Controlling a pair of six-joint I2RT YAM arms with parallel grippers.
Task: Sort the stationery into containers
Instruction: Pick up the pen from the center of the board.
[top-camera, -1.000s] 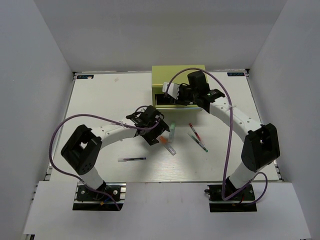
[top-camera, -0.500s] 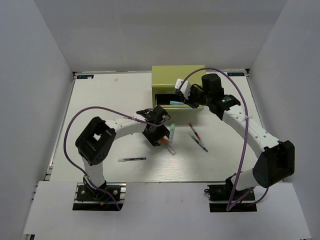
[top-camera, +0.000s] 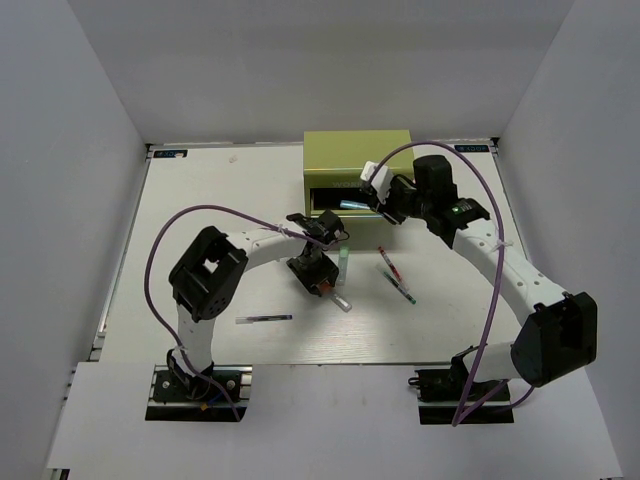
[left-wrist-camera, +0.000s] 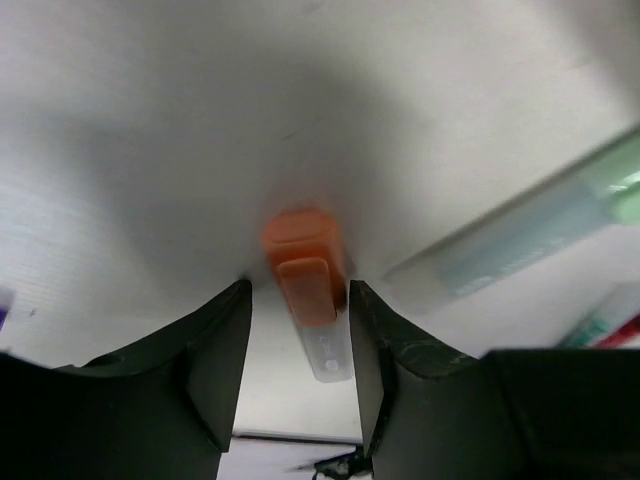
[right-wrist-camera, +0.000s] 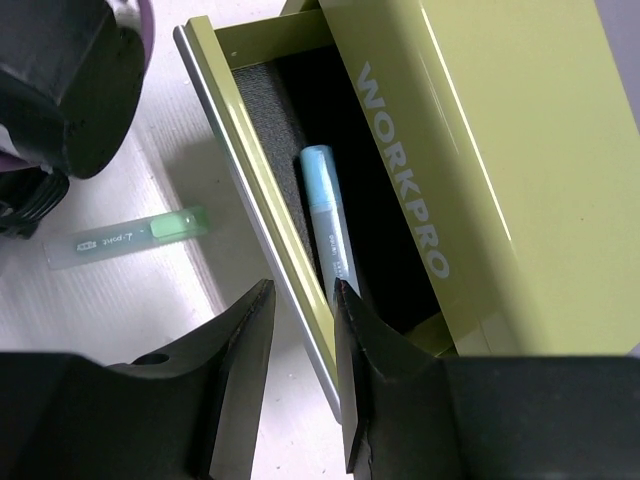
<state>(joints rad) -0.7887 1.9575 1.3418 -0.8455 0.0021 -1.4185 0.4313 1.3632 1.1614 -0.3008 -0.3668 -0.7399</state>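
One stubby pale-blue marker (right-wrist-camera: 325, 215) lies on the dark liner of the open drawer (right-wrist-camera: 245, 140) in the boxy yellow-green metal chest (right-wrist-camera: 520, 150), at 12 o'clock on the desk (top-camera: 200, 200). The right fingers (right-wrist-camera: 235, 370), slightly parted and empty, hover over the drawer's front lip with the arm stretched long. Mid-desk, the left fingers (left-wrist-camera: 215, 370) point down from a bent arm, spread astride the orange-capped marker (left-wrist-camera: 305, 290), unclamped.

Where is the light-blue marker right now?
The light-blue marker lies inside the open drawer of the yellow-green chest, on its dark liner, directly ahead of the right end effector in the right wrist view.
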